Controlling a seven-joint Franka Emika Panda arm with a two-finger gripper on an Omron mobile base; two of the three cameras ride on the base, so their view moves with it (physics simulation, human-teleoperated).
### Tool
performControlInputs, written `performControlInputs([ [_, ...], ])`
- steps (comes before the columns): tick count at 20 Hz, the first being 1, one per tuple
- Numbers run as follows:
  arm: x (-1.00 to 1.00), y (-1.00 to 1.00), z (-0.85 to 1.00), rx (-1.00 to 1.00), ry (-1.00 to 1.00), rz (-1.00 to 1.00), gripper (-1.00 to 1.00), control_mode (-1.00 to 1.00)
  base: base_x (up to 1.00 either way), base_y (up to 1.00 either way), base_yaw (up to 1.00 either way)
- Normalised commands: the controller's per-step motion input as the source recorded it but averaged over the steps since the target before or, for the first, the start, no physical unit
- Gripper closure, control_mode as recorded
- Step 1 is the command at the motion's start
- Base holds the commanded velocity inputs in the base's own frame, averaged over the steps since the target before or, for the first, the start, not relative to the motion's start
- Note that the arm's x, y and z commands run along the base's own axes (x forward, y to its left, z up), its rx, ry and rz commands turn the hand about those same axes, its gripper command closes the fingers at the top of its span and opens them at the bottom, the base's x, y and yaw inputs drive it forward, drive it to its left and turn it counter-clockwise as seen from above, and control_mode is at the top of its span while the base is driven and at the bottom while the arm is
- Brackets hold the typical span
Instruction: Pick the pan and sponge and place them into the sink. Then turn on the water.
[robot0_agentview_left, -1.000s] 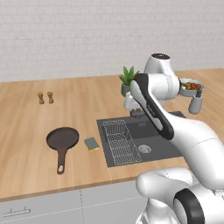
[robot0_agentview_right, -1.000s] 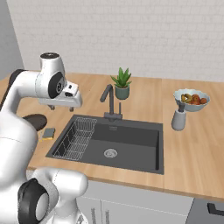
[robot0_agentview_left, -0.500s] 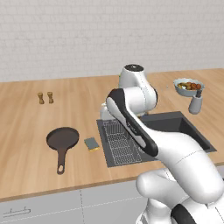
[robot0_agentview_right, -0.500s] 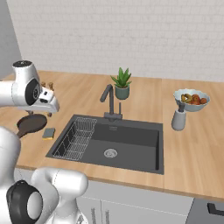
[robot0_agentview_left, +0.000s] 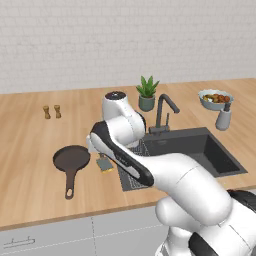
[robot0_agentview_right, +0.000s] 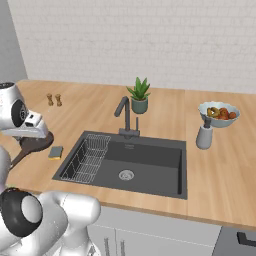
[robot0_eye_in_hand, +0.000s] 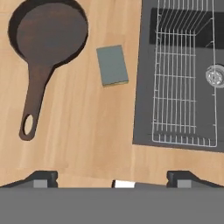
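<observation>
We saw the pincer with its two dark tips spread wide apart and nothing between them, looking straight down at the wooden tabletop. In the right base view it hung above the pan's near side, at the far left of the picture.

We took the sink as our landmark. The sponge lay flat on the tabletop just beside the sink's left rim, grey-green face up with a thin yellow edge showing. The pan sat further from the sink, beyond the sponge, empty, with its long handle pointing toward the tabletop's front edge and the hole at the handle's end plainly visible. Pan and sponge lay near each other but apart.

Inside the sink, the wire rack filled the left half, and the round metal drain sat in the basin floor beside it. Behind the sink stood the dark faucet, and behind that a potted plant. To the sink's right we saw a fruit bowl and a grey bottle. Two small shakers stood far left of the sink.
</observation>
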Motion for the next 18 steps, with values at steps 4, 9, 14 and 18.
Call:
performControlInputs([
  [4,0.21,0.88,-0.42,-0.1,0.16,-0.02,-1.0,-1.0,0.0,0.0,0.0],
  [9,0.16,0.84,-0.37,-0.1,0.17,-0.01,-1.0,-1.0,0.0,0.0,0.0],
  [14,0.15,0.65,-0.34,-0.08,0.14,-0.01,-1.0,-1.0,0.0,0.0,0.0],
  [18,0.25,0.37,-0.49,-0.05,0.06,-0.01,-1.0,-1.0,0.0,0.0,0.0],
])
